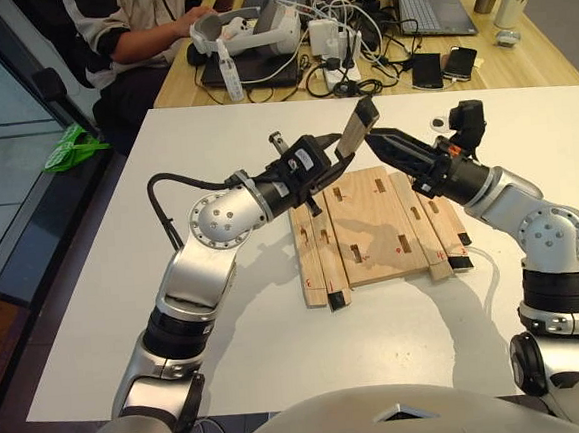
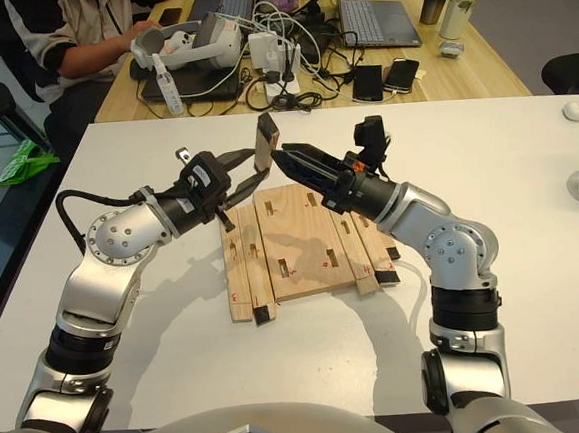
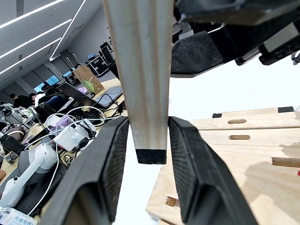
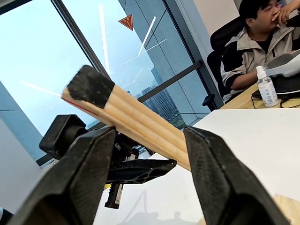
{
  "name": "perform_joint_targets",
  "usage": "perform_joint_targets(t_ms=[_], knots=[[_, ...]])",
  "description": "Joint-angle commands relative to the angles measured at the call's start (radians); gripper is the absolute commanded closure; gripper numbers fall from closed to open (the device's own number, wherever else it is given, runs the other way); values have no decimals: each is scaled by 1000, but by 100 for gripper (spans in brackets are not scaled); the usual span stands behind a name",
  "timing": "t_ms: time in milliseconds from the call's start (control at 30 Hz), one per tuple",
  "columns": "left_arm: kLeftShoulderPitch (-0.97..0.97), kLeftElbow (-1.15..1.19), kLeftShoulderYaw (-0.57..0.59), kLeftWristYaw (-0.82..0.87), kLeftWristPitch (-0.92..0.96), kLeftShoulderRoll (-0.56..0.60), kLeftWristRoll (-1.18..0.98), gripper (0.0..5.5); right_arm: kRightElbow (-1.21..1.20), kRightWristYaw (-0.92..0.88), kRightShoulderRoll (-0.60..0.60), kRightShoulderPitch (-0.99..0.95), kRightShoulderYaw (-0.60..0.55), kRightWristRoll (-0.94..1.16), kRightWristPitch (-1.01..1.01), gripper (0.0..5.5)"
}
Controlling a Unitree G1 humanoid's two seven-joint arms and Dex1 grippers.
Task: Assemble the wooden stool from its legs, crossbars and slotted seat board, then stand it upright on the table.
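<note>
My left gripper (image 1: 337, 159) is shut on a wooden leg (image 1: 356, 128) with a black end cap and holds it tilted in the air above the far edge of the slotted seat board (image 1: 370, 225). In the left wrist view the leg (image 3: 145, 93) sits between both pads (image 3: 115, 154). My right gripper (image 1: 377, 136) is open just right of the leg's upper end. The right wrist view has the leg (image 4: 122, 112) passing between its spread fingers (image 4: 89, 168). More legs and crossbars lie flat along the board's left side (image 1: 318, 259) and right side (image 1: 441, 230).
Behind the white table (image 1: 205, 283) stands a wooden desk (image 1: 518, 58) with laptops, a headset (image 1: 255, 29), cables and phones, and a person sits at it. A small white object (image 2: 572, 110) lies at the table's far right. Free room lies left and front of the board.
</note>
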Motion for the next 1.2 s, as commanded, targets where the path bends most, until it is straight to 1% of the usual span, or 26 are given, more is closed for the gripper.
perform_joint_targets(t_ms=[33,133,300,467,867,1067,1200], knots=[[0,-3,-20,-23,-8,0,3,421,-10,-10,-10,-26,40,-123,-86,282],[2,-6,-18,-22,-7,1,4,421,-29,5,-27,-10,57,-186,-132,282],[1,-7,-20,-16,-7,-2,9,421,-57,46,-31,9,70,-178,-121,282],[-8,1,-23,-14,-12,-6,14,421,-86,81,-40,14,112,-182,-101,282],[-8,0,-19,-10,-15,-6,14,421,-72,69,-58,12,146,-372,-240,282],[-5,3,-23,-8,-18,-6,19,421,-94,43,-19,17,146,-381,-262,282],[0,6,-28,-9,-22,-4,26,421,-121,18,16,20,119,-318,-233,343]])
